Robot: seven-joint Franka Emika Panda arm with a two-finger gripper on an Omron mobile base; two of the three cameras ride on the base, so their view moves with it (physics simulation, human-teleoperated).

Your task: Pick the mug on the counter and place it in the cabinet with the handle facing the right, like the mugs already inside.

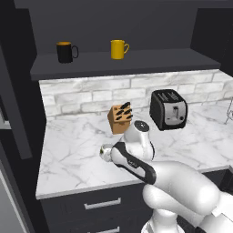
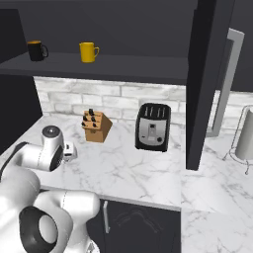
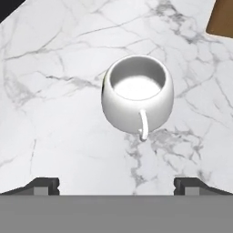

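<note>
The white mug (image 3: pixel 136 93) stands upright on the marble counter (image 3: pixel 54 113), seen from above with its mouth open and empty. Its handle (image 3: pixel 143 125) points toward the bottom of the hand view, at my gripper (image 3: pixel 116 186). The gripper hovers above the mug, open, fingertips (image 3: pixel 45 185) wide apart with nothing between them. In the left base view the mug (image 1: pixel 105 153) peeks out just left of my arm. The dark cabinet shelf (image 1: pixel 150 61) runs above the counter.
On the shelf a black mug (image 1: pixel 66 52) and a yellow mug (image 1: pixel 118 49) stand with handles to the right. A knife block (image 1: pixel 120 119) and a black toaster (image 1: pixel 168 109) sit at the back of the counter. A wire stand (image 2: pixel 244 136) is far right.
</note>
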